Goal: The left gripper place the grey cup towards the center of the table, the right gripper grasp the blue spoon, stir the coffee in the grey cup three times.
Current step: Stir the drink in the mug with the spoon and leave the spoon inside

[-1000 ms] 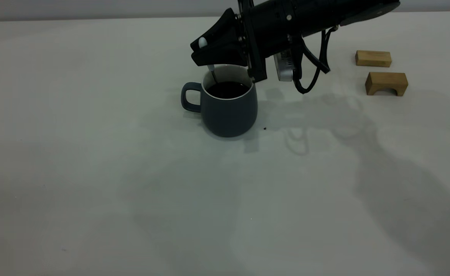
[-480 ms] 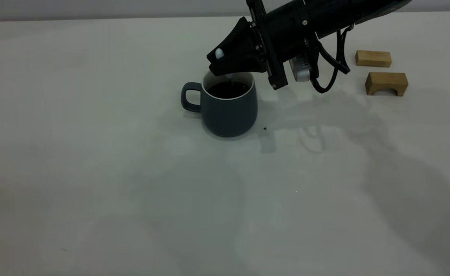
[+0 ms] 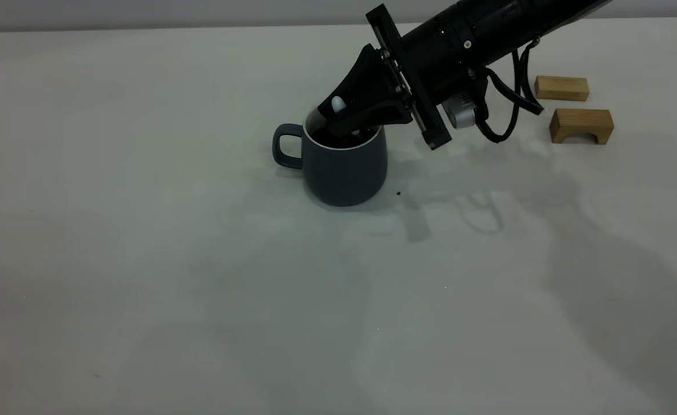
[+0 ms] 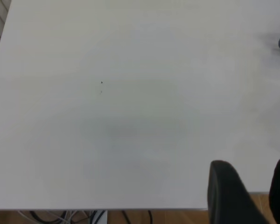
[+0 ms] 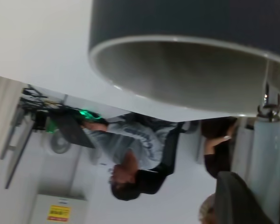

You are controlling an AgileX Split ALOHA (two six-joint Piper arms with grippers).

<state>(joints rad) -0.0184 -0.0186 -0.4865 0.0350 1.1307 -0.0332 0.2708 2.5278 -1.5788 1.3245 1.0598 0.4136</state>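
The grey cup [image 3: 344, 170] stands upright near the middle of the table [image 3: 142, 242], its handle pointing left. My right gripper [image 3: 347, 121] tilts steeply down into the cup's mouth, shut on the blue spoon [image 3: 337, 104], whose pale handle end sticks out above the fingers. The spoon's bowl is hidden inside the cup. Only a sliver of coffee [image 3: 322, 138] shows under the gripper. The right wrist view shows the cup's rim [image 5: 177, 70] and the spoon handle [image 5: 267, 158] held in the right gripper [image 5: 263, 186]. The left gripper [image 4: 252, 164] hangs open over bare table [image 4: 130, 116], far from the cup.
Two wooden blocks [image 3: 561, 88] [image 3: 580, 125] lie at the right, behind the right arm. A tiny dark speck [image 3: 399, 193] sits beside the cup. The table's near edge [image 4: 130, 208] shows in the left wrist view. People sit in the background [image 5: 130, 154].
The right gripper has shifted rightward over the cup and pitched downward, its tip dropping from above the rim into the cup's mouth with the spoon. The cup has stayed put.
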